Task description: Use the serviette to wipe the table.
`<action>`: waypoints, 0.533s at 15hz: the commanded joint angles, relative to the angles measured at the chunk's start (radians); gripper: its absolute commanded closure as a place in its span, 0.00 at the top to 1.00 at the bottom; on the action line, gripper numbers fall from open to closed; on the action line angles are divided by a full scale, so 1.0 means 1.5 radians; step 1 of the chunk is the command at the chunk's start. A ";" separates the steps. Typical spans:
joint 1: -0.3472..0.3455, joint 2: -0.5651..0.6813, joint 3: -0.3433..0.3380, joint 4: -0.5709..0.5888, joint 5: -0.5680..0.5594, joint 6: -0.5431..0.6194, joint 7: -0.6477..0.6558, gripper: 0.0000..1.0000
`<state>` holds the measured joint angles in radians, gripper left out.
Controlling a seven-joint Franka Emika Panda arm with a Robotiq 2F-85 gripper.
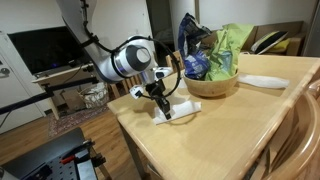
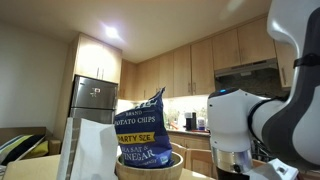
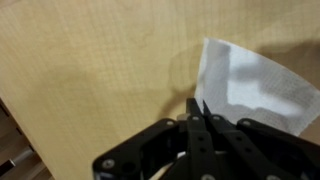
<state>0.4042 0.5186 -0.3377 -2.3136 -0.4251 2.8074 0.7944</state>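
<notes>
The serviette [image 3: 250, 85], a small white folded paper napkin, lies on the pale wooden table [image 3: 90, 70] near its corner. In an exterior view the serviette [image 1: 175, 113] sits right under the arm's wrist, in front of the bowl. My gripper [image 3: 196, 104] is shut, its two black fingertips pressed together at the serviette's left edge and pinching it against the table top. In an exterior view the gripper [image 1: 160, 103] points down at the table [image 1: 200, 140]. The other exterior camera shows only the white arm [image 2: 250, 120], not the jaws.
A wooden bowl [image 1: 212, 84] holding a blue chips bag [image 1: 195, 55] and a green bag [image 1: 232, 45] stands just behind the serviette. A flat white plate-like item [image 1: 262, 81] lies further back. A slatted chair [image 1: 297, 135] stands at the table's near side.
</notes>
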 commanded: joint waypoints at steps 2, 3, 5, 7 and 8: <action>0.046 0.021 -0.031 0.012 -0.035 -0.001 0.017 0.00; 0.054 0.024 -0.036 0.012 -0.043 0.001 0.020 0.00; 0.069 0.028 -0.047 0.013 -0.057 0.002 0.023 0.00; 0.083 0.032 -0.058 0.013 -0.071 0.003 0.028 0.00; 0.090 0.033 -0.063 0.013 -0.078 0.005 0.030 0.00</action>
<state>0.4976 0.5522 -0.3966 -2.3073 -0.4976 2.8076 0.7984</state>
